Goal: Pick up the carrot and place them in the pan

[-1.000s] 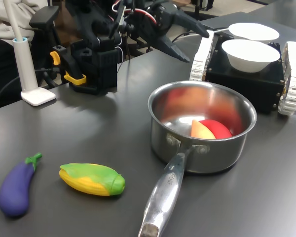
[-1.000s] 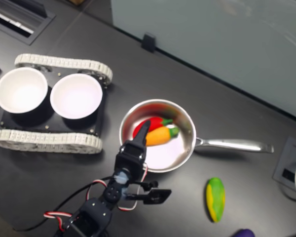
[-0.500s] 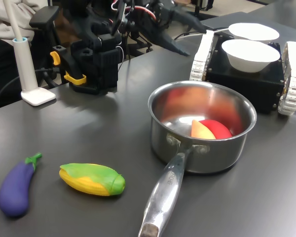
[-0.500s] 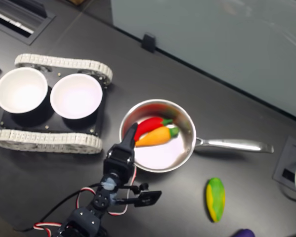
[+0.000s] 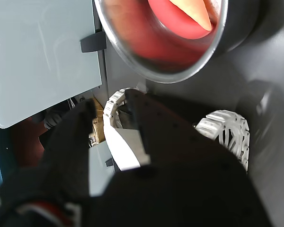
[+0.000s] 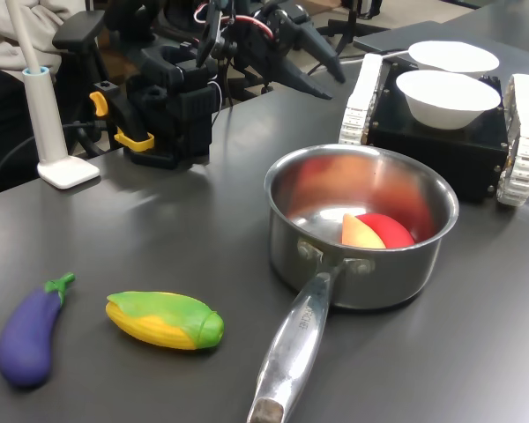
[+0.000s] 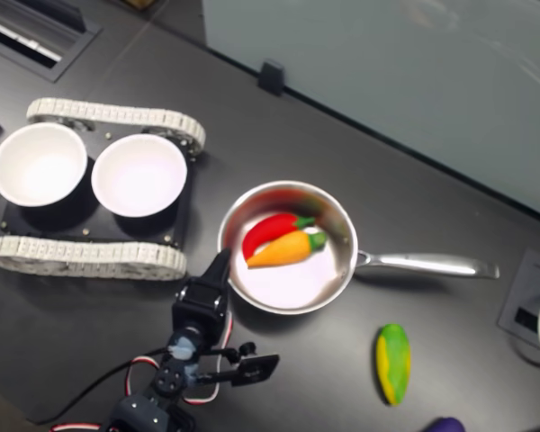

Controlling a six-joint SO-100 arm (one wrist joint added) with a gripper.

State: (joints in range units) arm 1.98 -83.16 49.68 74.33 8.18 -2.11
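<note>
1. Carrot [image 7: 286, 250] inside the pan [image 7: 342, 225], lying on the pan floor touching the red toy [image 7: 265, 229], green cap toward the handle side in the second exterior view.
2. In the first exterior view only the carrot's pale orange tip [image 6: 359, 231] visible over the rim, against the red toy [image 6: 388, 229].
3. Pan [image 6: 423, 269] upright on the dark counter [image 6: 159, 238], long handle [image 6: 291, 357] toward the camera.
4. Gripper [image 7: 218, 267] just outside the pan rim on the second exterior view's left, empty; jaws parted and holding nothing, as far as the blurred wrist view shows.
5. Corn [image 6: 165, 319] and eggplant [image 6: 31, 333] on the counter, well apart from the pan.
6. Two white bowls [image 7: 90, 171] on a tracked black base [image 7: 90, 256], near the pan.
</note>
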